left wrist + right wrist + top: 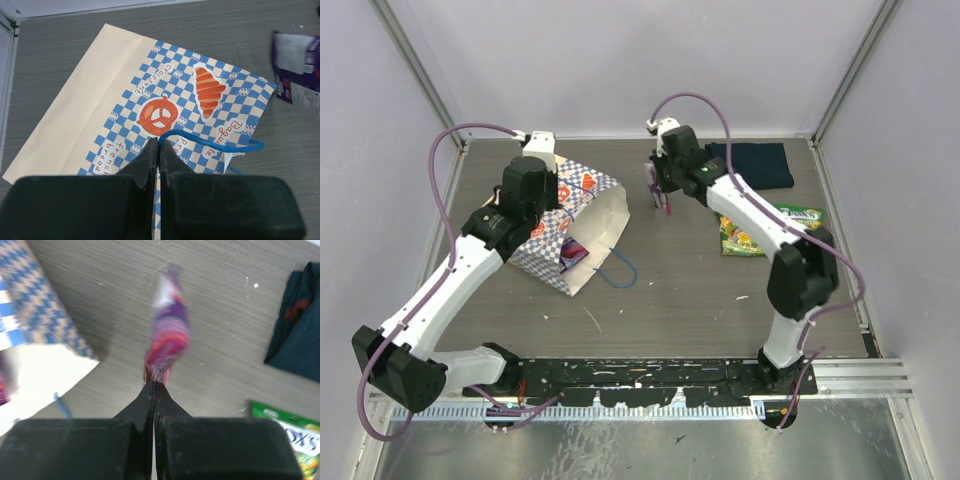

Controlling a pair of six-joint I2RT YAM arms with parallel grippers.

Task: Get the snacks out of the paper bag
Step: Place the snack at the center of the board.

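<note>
The paper bag lies on its side left of centre, its mouth facing the near right. My left gripper sits over its checkered side, jaws shut on the blue cord handle right at the fingertips. Inside the bag's mouth a purple snack shows. My right gripper hangs above the table right of the bag, shut on the top edge of a purple snack that dangles below it. Two green snacks lie flat on the right.
A dark navy folded cloth lies at the back right, also in the right wrist view. A loose blue handle loop lies in front of the bag's mouth. Walls close in the table on three sides.
</note>
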